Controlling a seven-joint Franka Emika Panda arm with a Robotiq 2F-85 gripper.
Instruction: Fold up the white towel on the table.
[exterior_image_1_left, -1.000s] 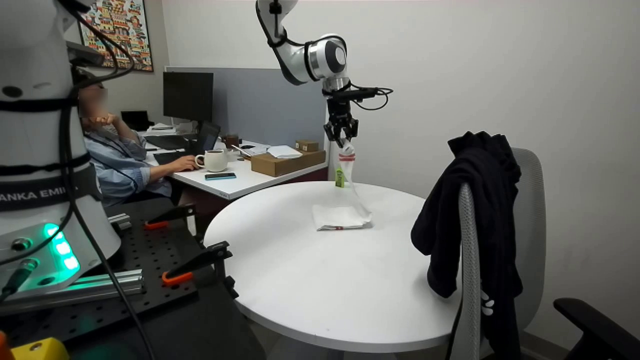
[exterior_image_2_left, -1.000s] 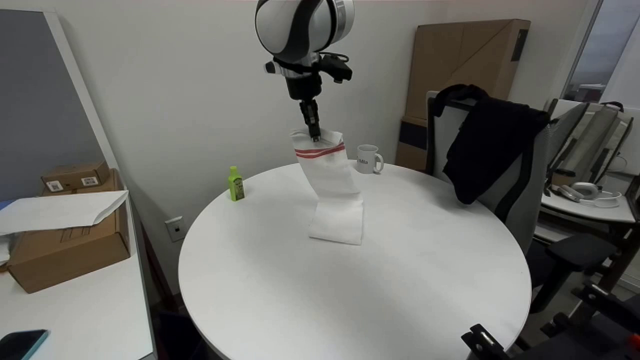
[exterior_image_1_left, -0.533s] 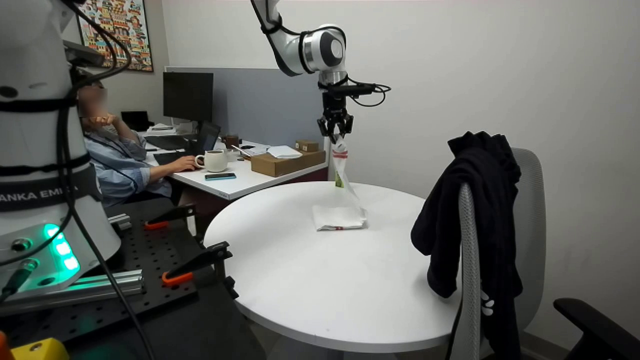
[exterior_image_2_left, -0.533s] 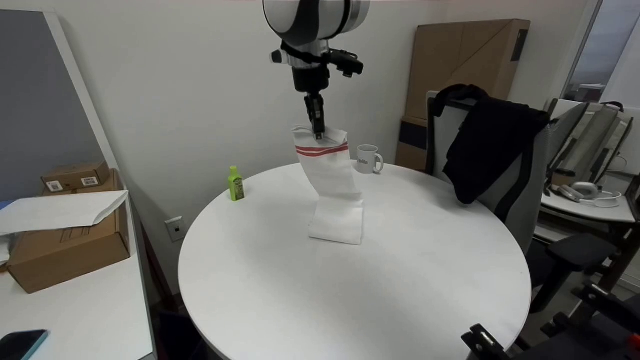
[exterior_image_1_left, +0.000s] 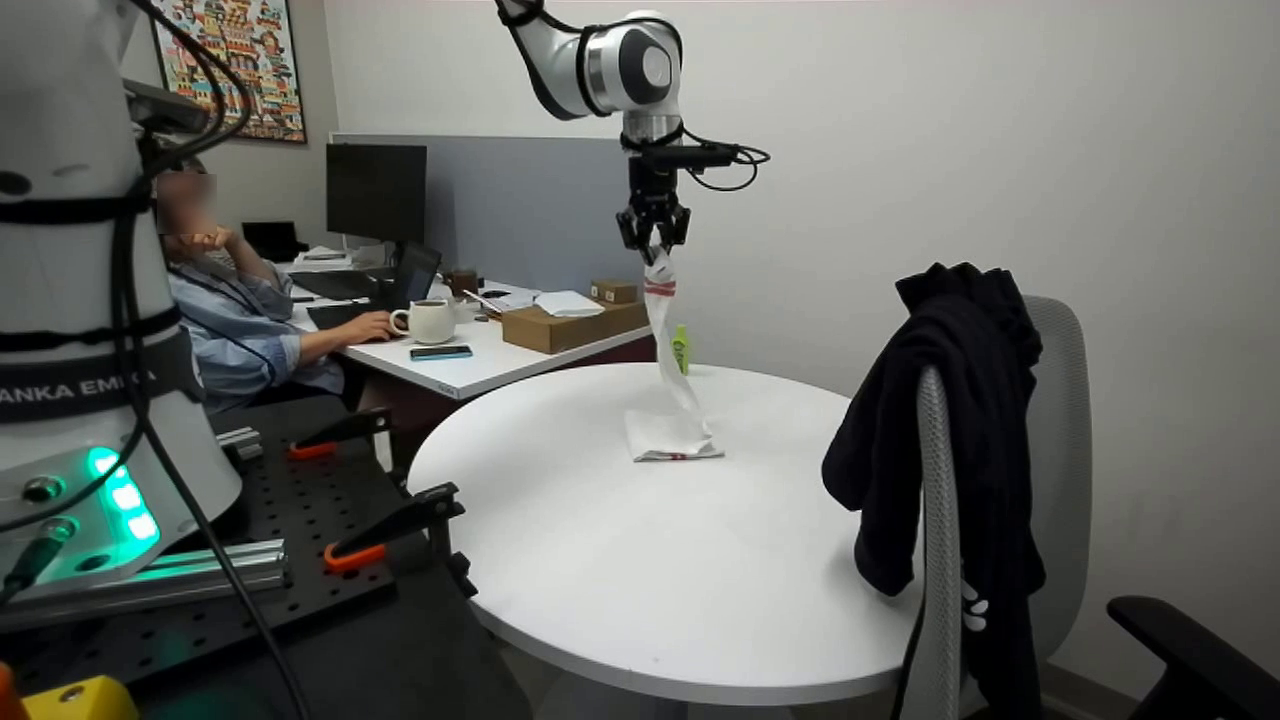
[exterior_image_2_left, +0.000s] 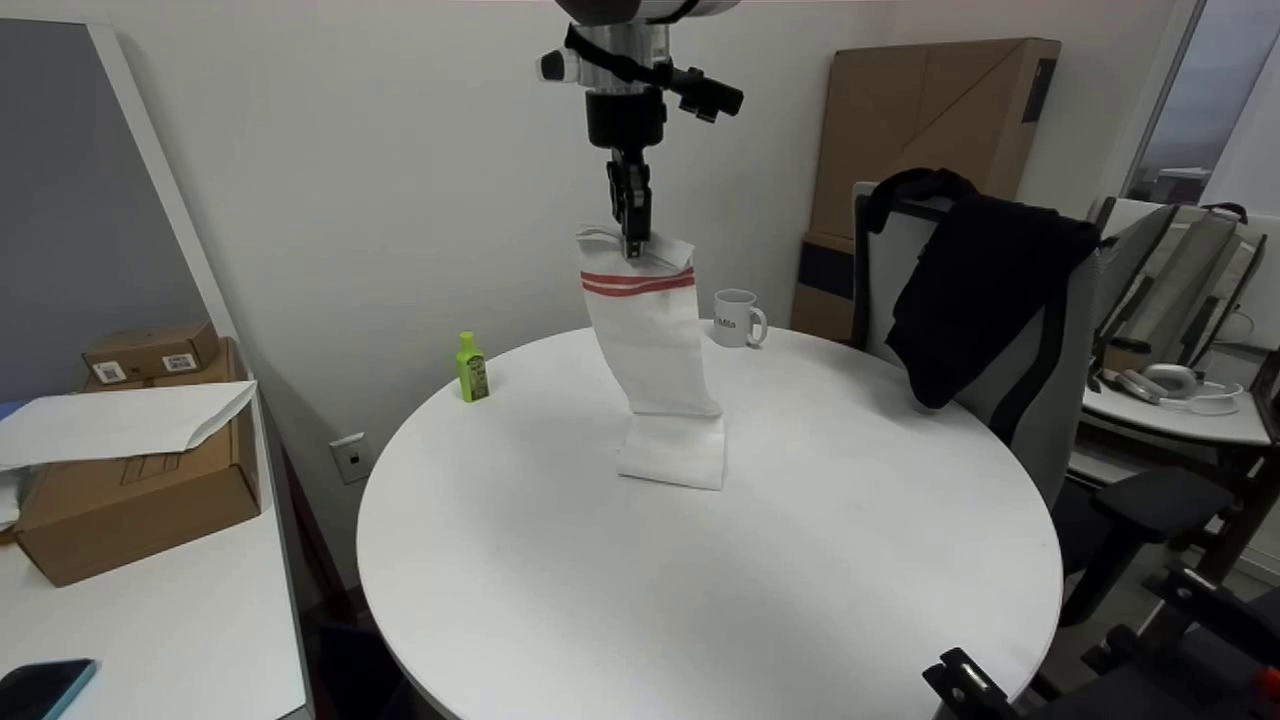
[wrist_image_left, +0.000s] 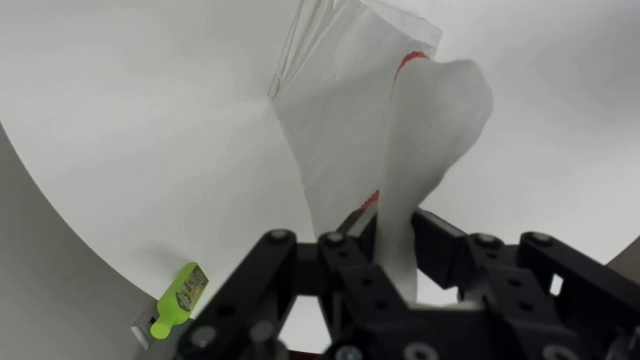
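The white towel (exterior_image_2_left: 645, 345) with red stripes hangs from my gripper (exterior_image_2_left: 634, 248), which is shut on its upper end above the table (exterior_image_2_left: 820, 560). Its lower part lies folded flat on the white tabletop in both exterior views, with a small red stripe at the near edge. In the wrist view, a band of the towel (wrist_image_left: 435, 115) runs up between the fingers (wrist_image_left: 440, 240). More cloth spreads out beyond it on the table, partly covered by the hanging part.
A green bottle (exterior_image_2_left: 472, 368) and a white mug (exterior_image_2_left: 738, 318) stand near the table's rim. Beside the table is a chair with a black jacket (exterior_image_1_left: 940, 430). A desk with a cardboard box (exterior_image_1_left: 575, 325) adjoins the far side, where a person (exterior_image_1_left: 235, 300) sits.
My gripper has risen steadily and shifted sideways toward the desk, still holding the towel. More of the cloth hangs upright; its folded lower part stays on the table.
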